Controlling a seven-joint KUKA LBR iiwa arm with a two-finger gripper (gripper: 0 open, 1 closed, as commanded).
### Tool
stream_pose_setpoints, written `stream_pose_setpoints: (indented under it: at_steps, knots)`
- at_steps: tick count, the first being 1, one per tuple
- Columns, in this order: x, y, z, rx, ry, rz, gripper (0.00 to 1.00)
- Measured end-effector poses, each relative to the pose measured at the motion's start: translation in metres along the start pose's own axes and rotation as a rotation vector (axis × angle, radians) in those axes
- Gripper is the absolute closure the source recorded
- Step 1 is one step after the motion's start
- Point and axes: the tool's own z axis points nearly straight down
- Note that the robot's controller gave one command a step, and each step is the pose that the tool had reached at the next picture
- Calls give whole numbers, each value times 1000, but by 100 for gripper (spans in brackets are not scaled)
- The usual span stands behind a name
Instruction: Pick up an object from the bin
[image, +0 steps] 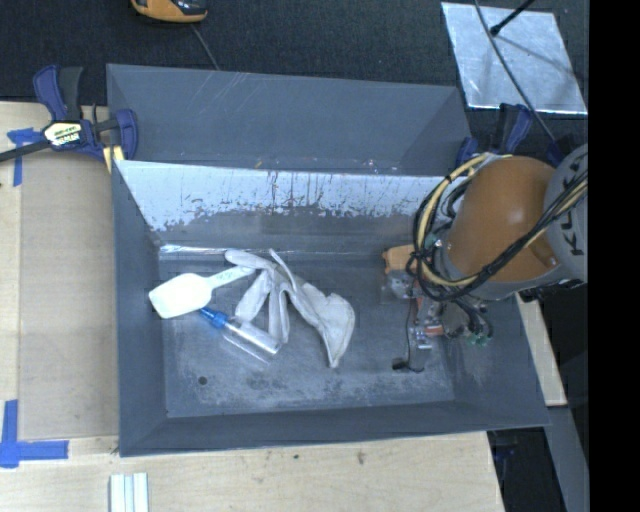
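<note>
Fingers (412, 352), whether clenched I cannot tell, low at the bin (300, 120)'s right, well apart from grey cloth (305, 305)

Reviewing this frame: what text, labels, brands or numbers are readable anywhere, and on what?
No text can be read in full.
Arm: black letters on its white casing, cut off at the picture's edge, not readable.
Spatula, tube, cloth: no text on them.

dark floor (320, 35) along the top
</note>
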Motion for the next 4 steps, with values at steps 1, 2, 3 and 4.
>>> stream_pose_setpoints:
  at_steps: [1, 2, 3, 4]
  knots:
    - [-2, 0, -5, 1, -8, -2, 0]
    - [-16, 58, 47, 0, -10, 84, 0]
    - [-23, 84, 9, 1, -4, 35, 0]
    - [-22, 88, -9, -1, -11, 70, 0]
